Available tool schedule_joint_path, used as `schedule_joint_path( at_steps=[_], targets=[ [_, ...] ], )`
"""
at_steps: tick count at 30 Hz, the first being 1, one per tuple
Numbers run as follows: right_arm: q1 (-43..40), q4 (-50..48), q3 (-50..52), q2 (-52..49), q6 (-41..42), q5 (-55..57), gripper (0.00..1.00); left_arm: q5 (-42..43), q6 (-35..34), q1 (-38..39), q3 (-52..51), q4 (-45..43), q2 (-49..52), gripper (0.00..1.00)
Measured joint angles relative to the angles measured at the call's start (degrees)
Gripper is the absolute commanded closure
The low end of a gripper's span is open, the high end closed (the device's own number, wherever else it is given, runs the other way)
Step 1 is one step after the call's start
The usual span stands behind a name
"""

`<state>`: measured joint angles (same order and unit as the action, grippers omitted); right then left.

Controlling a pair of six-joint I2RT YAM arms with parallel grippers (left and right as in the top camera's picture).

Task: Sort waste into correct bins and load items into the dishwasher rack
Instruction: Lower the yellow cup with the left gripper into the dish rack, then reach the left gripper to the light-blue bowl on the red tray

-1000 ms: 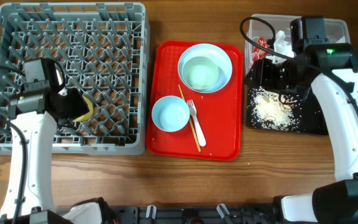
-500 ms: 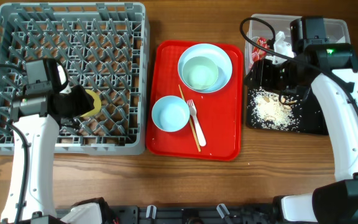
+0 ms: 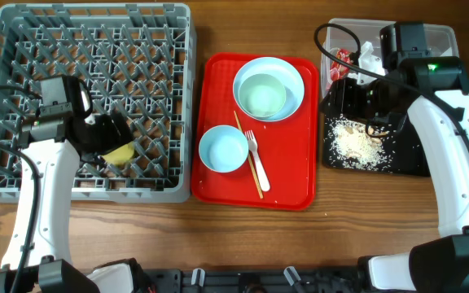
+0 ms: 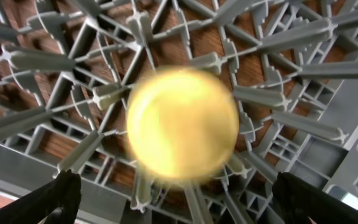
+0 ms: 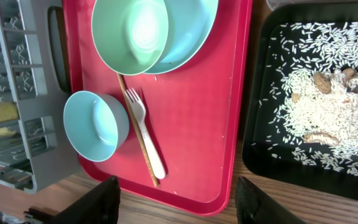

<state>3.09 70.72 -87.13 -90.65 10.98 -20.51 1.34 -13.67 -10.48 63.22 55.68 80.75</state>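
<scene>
Yellow cup [image 4: 182, 127] lies blurred among the pegs of the grey rack [image 3: 96, 12], clear of the left gripper's [image 4: 176, 193] wide-spread fingers. The right gripper [image 5: 179, 199], also spread and empty, hangs near the red tray [image 5: 197, 124], which holds two mint bowls [image 5: 129, 28] [image 5: 95, 127], a fork [image 5: 146, 140] and chopsticks [image 5: 132, 121]. Crumbs [image 5: 316, 106] litter the black tray [image 5: 260, 149].

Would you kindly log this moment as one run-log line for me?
left gripper: open above yellow cup in dishwasher rack | right gripper: open, empty | red tray: bowls, fork, chopsticks unloaded
</scene>
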Motion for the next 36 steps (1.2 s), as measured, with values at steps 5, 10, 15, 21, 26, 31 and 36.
schedule_joint_path(
  at_steps=[5, 10, 15, 21, 26, 31, 36],
  targets=[
    [0.0, 0.0, 0.0, 0.0, 0.0, 0.0, 0.40, 6.8, -0.2, 0.0, 0.7, 2.1, -5.5, 0.15],
    [0.0, 0.0, 0.0, 0.0, 0.0, 0.0, 0.40, 17.7, -0.3, 0.4, 0.9, 7.3, -8.1, 0.95],
    [0.0, 0.0, 0.0, 0.0, 0.0, 0.0, 0.40, 17.1, -3.5, 9.8, -4.4, 9.4, -6.1, 0.96],
    [0.0, 0.3, 0.0, 0.0, 0.0, 0.0, 0.40, 7.4, -14.2, 17.2, -11.0, 9.2, -5.6, 0.96],
    [0.0, 0.5, 0.0, 0.0, 0.0, 0.0, 0.40, 5.3, -16.7, 17.2, -12.0, 10.8, -5.6, 0.81],
    [0.0, 0.6, 0.0, 0.0, 0.0, 0.0, 0.36, 5.1, -17.9, 17.2, -11.9, 9.3, -5.6, 0.64],
    [0.0, 0.9, 0.0, 0.0, -0.3, 0.0, 0.00, 4.9, -14.0, 17.3, 0.9, 7.9, -4.9, 0.40]
  ],
)
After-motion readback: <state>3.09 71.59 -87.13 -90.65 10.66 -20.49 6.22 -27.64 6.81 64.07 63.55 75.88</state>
